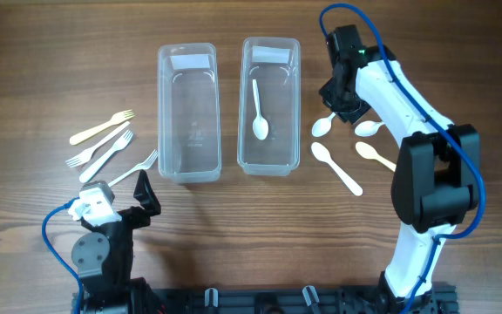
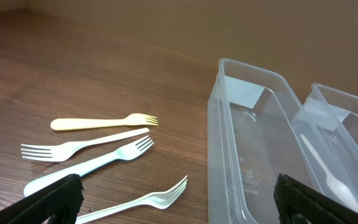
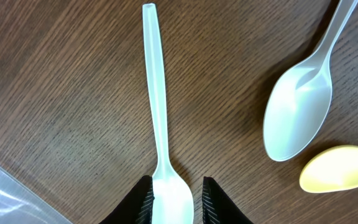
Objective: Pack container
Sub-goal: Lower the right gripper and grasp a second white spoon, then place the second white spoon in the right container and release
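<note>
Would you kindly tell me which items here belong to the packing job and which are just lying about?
Job: left container, empty; right container holding one spoon; four forks; four loose spoons; right gripper straddling one.
Lying about: nothing.

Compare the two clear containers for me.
The left container is empty; the right container holds one white spoon. Forks lie beside the left container; spoons lie beside the right container. Both are clear, rectangular, lidless, and stand side by side.
</note>
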